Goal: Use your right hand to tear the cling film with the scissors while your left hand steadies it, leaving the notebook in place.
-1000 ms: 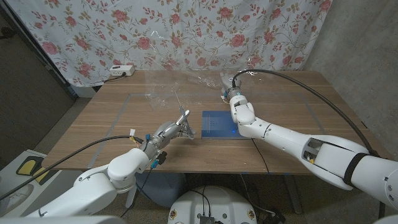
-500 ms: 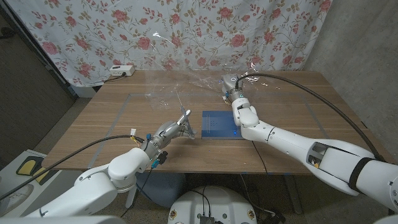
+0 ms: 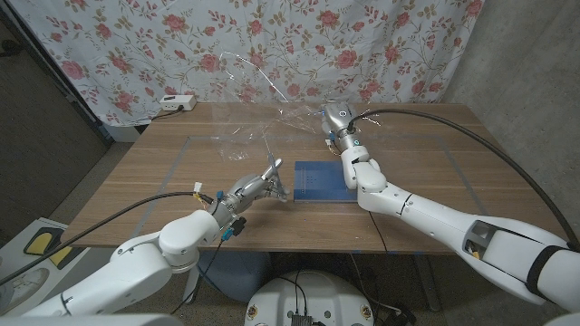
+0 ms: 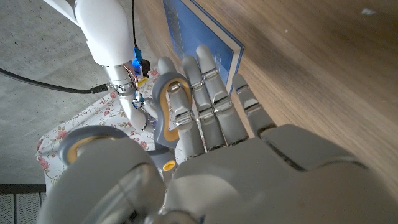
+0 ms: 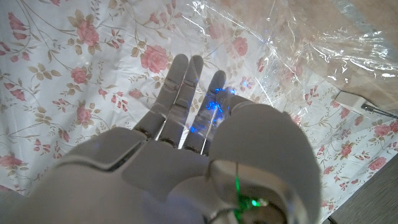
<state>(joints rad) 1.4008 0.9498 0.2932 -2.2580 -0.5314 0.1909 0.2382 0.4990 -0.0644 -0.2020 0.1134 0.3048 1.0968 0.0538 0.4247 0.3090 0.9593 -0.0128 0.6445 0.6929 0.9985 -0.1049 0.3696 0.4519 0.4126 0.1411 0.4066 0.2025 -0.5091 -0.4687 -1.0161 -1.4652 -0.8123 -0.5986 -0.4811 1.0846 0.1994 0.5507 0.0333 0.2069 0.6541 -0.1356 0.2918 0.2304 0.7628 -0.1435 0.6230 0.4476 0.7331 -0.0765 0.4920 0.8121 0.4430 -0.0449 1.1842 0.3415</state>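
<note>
Right hand [image 3: 336,122] has pushed farther back and up into the cling film [image 3: 263,104], fingers straight; it hasn't got the scissors. Film hangs over the table's far side, nearer that hand. Left hand [image 3: 258,186], holding the scissors, sits beside the notebook [image 3: 319,180].

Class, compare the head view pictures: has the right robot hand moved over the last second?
Yes. The right robot hand has moved away from the blue notebook, toward the table's far edge and the floral curtain.
</note>
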